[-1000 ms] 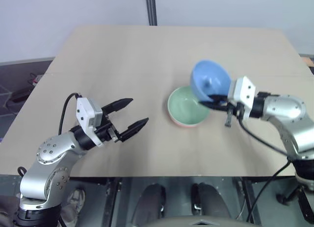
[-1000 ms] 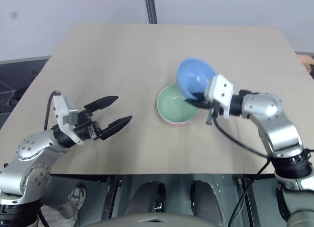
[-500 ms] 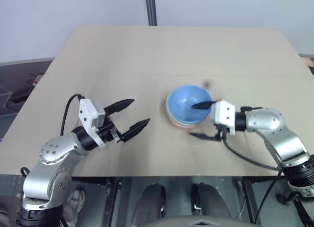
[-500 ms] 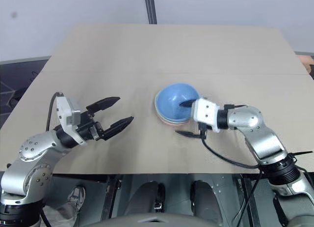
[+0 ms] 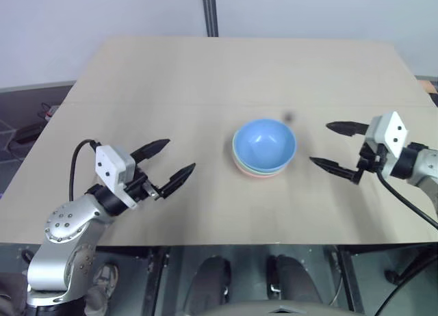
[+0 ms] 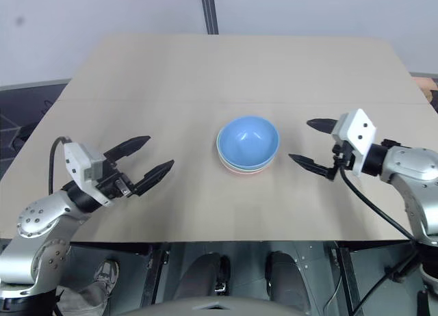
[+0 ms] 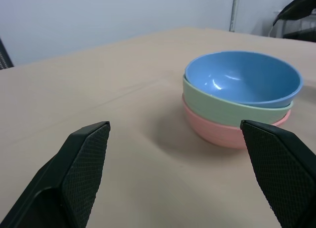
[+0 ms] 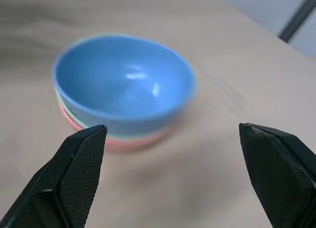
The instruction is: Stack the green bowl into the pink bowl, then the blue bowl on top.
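The three bowls sit nested in one stack at the table's middle. The blue bowl [image 5: 264, 143] is on top, the green bowl [image 7: 222, 108] shows as a rim band under it, and the pink bowl [image 7: 217, 131] is at the bottom. My right gripper [image 5: 333, 146] hovers to the right of the stack, open and empty, its fingers pointing toward the bowls. Well to the left of the stack, my left gripper [image 5: 166, 161] is open with nothing between its fingers, also aimed at the bowls.
The tan table [image 5: 205, 70] reaches back to a pale wall with a dark vertical post [image 5: 211, 11]. A small dark spot [image 5: 289, 115] in the left eye view is a smudge on the lens. Cables and dark floor lie off the table's left edge.
The right gripper opened, leaving the blue bowl nested on the green one, then drew back to the right away from the stack. The left gripper slid slightly left.
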Motion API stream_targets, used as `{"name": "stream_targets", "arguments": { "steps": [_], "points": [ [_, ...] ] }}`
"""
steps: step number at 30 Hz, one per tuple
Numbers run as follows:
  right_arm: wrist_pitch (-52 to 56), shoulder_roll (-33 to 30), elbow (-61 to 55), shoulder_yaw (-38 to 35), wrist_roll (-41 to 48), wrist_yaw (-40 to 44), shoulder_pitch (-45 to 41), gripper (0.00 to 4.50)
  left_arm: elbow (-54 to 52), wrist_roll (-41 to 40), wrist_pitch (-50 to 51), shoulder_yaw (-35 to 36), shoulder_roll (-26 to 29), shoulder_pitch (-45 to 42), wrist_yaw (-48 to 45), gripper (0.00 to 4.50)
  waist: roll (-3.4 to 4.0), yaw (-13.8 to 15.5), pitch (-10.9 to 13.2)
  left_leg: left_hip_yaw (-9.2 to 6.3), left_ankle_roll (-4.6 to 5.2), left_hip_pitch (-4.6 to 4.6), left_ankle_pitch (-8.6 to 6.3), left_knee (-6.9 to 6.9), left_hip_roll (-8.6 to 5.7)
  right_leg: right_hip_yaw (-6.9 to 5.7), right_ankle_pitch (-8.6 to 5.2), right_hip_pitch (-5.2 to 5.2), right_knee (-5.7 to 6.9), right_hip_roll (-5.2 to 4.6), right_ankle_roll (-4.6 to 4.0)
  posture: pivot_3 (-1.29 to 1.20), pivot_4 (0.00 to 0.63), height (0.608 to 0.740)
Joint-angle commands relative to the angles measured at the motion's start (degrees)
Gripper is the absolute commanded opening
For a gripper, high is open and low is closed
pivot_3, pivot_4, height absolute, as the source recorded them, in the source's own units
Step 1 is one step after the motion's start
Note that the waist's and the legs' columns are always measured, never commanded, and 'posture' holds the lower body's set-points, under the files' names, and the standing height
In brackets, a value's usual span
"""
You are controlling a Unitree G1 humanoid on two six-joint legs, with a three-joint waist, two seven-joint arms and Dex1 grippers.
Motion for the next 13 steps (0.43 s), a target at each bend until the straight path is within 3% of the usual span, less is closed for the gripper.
{"name": "stream_targets", "arguments": {
  "steps": [1,13],
  "points": [
    [-2.0,-1.4,2.8,-4.7,1.4,2.5,3.0,4.49,-2.5,-4.0,1.6,3.5,2.4,2.5,-2.8,4.5,0.0,0.0,0.0,0.02,0.0,0.0,0.0,0.0,0.0,0.01,0.0,0.0,0.0,0.0,0.0,0.0,0.15,0.74],
    [-2.2,-1.1,4.3,-5.0,3.0,2.7,4.6,4.49,-4.9,-7.7,4.2,7.5,5.7,7.5,-4.8,4.5,0.01,0.0,0.0,0.04,0.0,0.03,0.0,0.0,0.0,0.04,-0.02,0.0,0.01,0.01,-0.01,0.0,0.15,0.74]
  ]
}}
